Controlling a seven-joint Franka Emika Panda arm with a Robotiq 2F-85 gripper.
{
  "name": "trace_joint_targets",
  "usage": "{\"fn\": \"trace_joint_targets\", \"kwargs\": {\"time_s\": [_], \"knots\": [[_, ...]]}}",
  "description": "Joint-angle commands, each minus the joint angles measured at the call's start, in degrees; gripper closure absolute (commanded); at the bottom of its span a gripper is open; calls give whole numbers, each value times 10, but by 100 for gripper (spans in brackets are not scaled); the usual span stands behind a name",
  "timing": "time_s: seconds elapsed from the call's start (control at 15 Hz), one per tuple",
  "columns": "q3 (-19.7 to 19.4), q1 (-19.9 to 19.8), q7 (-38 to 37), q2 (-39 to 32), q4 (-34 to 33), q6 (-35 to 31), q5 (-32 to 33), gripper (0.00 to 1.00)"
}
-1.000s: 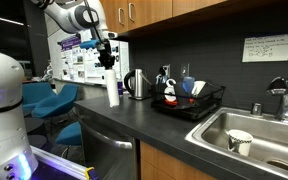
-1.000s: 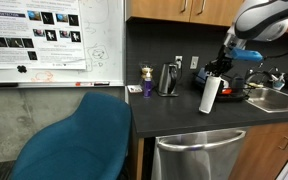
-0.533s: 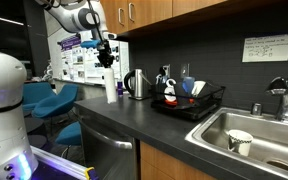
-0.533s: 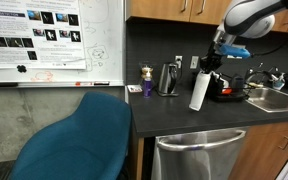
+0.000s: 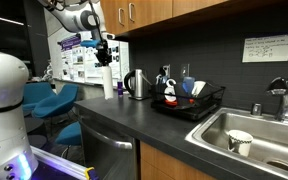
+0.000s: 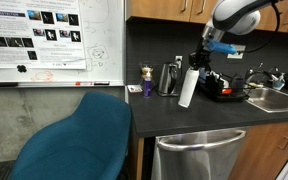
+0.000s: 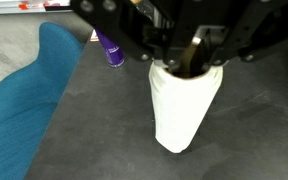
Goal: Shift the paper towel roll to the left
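Observation:
The paper towel roll [image 5: 106,84] is a tall plain white cylinder on the dark counter. It also shows in the other exterior view [image 6: 186,88], slightly tilted, and in the wrist view [image 7: 184,105] right below the camera. My gripper [image 6: 197,62] holds the top of the roll; in an exterior view it [image 5: 103,57] sits above the roll. In the wrist view the fingers [image 7: 187,62] clamp the roll's upper rim. The steel kettle [image 5: 135,84] with the black handle stands beside the roll and also shows in the other exterior view [image 6: 167,79].
A small purple bottle [image 6: 146,82] stands near the counter's end; it also shows in the wrist view [image 7: 109,47]. A dish rack [image 5: 189,103] and a sink [image 5: 246,135] lie further along. A blue chair [image 6: 79,140] stands beside the counter's edge.
My gripper has carried the roll along the counter toward the kettle and the counter's end by the purple bottle, away from the dish rack. The roll stays in my grip.

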State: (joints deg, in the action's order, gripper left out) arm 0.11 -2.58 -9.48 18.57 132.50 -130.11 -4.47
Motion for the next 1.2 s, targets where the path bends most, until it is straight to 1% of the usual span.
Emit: {"fn": "trace_joint_targets", "kwargs": {"time_s": [0.0,0.47,0.73,1.13], "knots": [[6,10,-15,-45,-51,9,-14,52],[16,12,-55,-133,-128,9,0,52],[15,14,-74,-189,-182,22,2,52],[11,24,-127,-257,-246,41,17,52]]}}
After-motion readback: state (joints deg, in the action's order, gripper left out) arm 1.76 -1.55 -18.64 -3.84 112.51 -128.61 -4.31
